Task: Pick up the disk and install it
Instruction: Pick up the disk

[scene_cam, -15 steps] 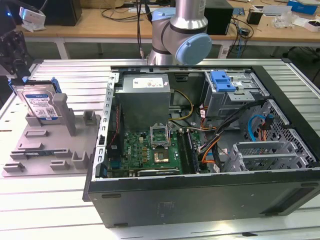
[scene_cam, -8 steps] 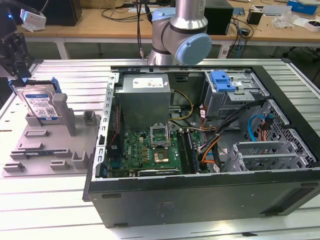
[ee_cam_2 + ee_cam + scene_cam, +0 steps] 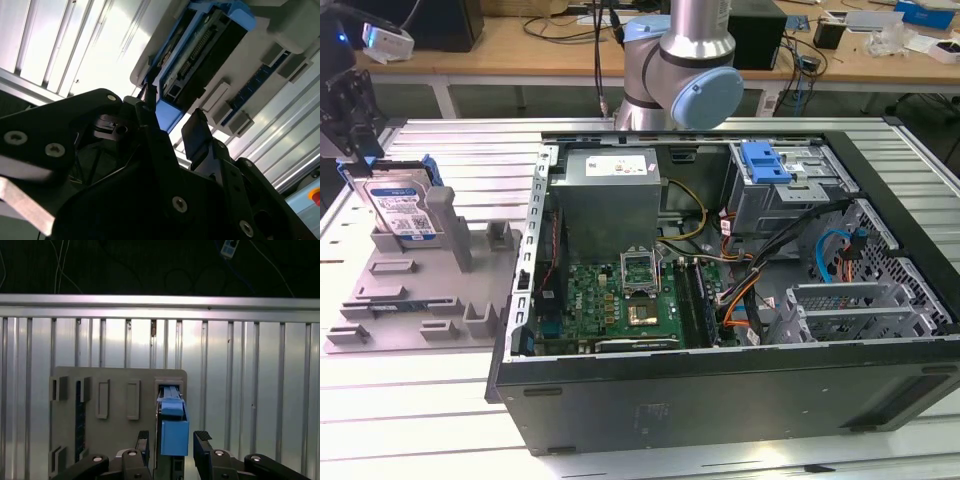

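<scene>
At the grey fixture (image 3: 410, 300) on the slatted worktop (image 3: 450, 150): the disk (image 3: 402, 208) stands on edge in a slot, label face showing, blue carrier rail framing it.
Tool (image 3: 173, 442): poised directly over the fixture's slot, open. In the first wrist view, one of its fingers (image 3: 143, 442) sits on each side of the carrier's blue end, with a sliver of gap on each side. It grips nothing.
Disk, close up: in the second wrist view, the disk (image 3: 200, 50) presents its connector edge, with the blue rail wrapped round the body.
Handling, as judged: a stiff, dense metal block that looks heavy for its size. Its smooth flanks could slip in a light pinch. It is likely sensitive to knocks, so the lift out of the slot should be straight.
Where to take hold, as judged: across the blue rail at the exposed upper end, squarely on both sides. The grip should keep off the label face and the connector pins.
Computer case (image 3: 720, 390): open, to the exterior view's right of the fixture.
Drive cage (image 3: 790, 195): well apart from the fixture, deep in the case, with a blue latch piece (image 3: 765, 162) on top.
</scene>
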You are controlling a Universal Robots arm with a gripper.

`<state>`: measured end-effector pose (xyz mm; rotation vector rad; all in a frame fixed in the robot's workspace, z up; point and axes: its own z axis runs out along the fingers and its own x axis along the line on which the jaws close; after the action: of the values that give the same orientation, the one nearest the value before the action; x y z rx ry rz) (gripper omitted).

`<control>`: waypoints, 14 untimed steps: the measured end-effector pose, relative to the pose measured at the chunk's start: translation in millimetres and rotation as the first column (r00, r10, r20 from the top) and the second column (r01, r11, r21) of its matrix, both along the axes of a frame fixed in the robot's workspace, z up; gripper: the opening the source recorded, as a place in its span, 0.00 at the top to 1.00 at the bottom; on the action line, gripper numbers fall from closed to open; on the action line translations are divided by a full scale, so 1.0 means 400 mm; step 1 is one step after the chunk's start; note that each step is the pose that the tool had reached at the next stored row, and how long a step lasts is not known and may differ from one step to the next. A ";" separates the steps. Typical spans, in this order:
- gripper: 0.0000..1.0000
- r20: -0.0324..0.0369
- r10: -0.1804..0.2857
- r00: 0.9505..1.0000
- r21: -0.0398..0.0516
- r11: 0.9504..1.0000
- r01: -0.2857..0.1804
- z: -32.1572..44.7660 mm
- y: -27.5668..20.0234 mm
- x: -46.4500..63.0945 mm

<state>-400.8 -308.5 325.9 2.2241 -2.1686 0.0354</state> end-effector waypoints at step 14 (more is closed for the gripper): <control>0.52 0.000 0.000 1.000 0.000 1.000 0.000 -0.019 0.000 0.000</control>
<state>-400.8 -308.5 318.3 2.2241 -2.1686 0.0353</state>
